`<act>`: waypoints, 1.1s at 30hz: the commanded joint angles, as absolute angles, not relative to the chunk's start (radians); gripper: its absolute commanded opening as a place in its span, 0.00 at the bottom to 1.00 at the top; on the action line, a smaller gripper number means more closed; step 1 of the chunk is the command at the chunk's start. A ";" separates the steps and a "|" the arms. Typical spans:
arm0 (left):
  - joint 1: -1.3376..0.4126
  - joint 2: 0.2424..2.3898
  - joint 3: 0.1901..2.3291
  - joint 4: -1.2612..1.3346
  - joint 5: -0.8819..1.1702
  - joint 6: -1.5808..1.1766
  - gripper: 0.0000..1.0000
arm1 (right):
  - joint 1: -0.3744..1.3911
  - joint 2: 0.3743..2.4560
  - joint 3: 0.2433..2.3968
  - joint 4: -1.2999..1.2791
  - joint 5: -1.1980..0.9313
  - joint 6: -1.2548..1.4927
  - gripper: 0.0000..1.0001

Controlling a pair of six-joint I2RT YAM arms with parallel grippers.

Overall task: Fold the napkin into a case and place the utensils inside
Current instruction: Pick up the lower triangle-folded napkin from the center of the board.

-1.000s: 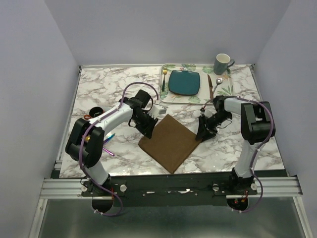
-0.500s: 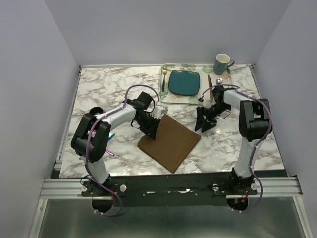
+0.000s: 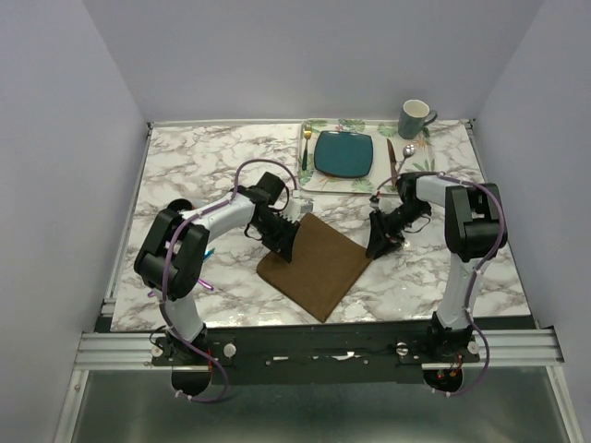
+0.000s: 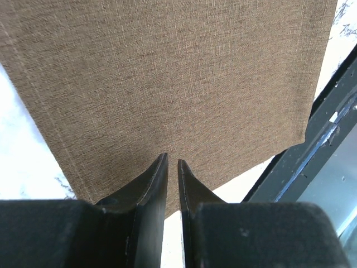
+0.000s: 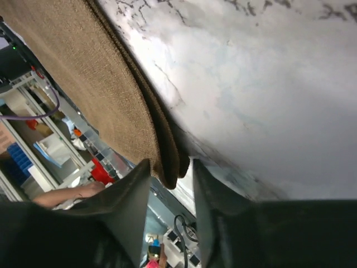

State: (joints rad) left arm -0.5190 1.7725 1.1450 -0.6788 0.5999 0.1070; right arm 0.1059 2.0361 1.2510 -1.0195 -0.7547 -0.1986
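Note:
The dark brown napkin (image 3: 319,263) lies folded on the marble table, a doubled rectangle turned like a diamond. My left gripper (image 3: 282,242) stands at its far-left edge. In the left wrist view its jaws (image 4: 172,159) are almost together, with only a thin slit and no cloth in it, and their tips are over the napkin (image 4: 167,72). My right gripper (image 3: 377,242) is at the right corner. In the right wrist view it (image 5: 170,163) is open, with the napkin's (image 5: 100,84) doubled edge between the fingers. The iridescent utensils (image 3: 203,275) lie at the table's left, partly hidden by the left arm.
At the back a leaf-printed placemat (image 3: 420,166) carries a teal plate (image 3: 344,153), a gold fork (image 3: 306,148), a dark knife (image 3: 391,161) and a silver spoon (image 3: 407,150). A grey-green mug (image 3: 415,118) stands at its back right corner. A dark round object (image 3: 175,209) sits left.
My right gripper rose toward the placemat, then came back down to the napkin's right corner with its jaws narrower. The left gripper and the napkin have barely shifted.

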 commanded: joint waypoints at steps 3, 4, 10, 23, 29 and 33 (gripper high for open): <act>-0.517 1.795 1.138 -0.676 0.637 0.098 0.25 | 0.103 2.066 1.315 -0.992 -0.778 -0.212 0.27; -0.517 1.796 1.141 -0.680 0.637 0.097 0.25 | 0.103 2.063 1.331 -0.999 -0.778 -0.216 0.19; -0.489 1.816 1.135 -0.663 0.669 0.038 0.25 | 0.104 2.037 1.371 -1.048 -0.811 -0.256 0.01; -0.451 1.910 1.114 -0.606 0.710 -0.074 0.18 | 0.253 1.853 1.276 -0.954 -0.698 -0.299 0.01; -0.451 1.930 1.100 -0.581 0.706 -0.107 0.15 | 0.339 1.801 1.266 -0.925 -0.632 -0.311 0.01; -0.448 1.939 1.092 -0.571 0.703 -0.127 0.12 | 0.408 1.776 1.252 -0.910 -0.604 -0.319 0.00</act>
State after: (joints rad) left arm -0.4496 1.9007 1.1164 -0.6044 0.7040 -0.1001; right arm 0.3382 1.8244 1.2774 -0.9539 -0.6704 -0.2932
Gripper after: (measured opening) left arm 0.142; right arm 0.012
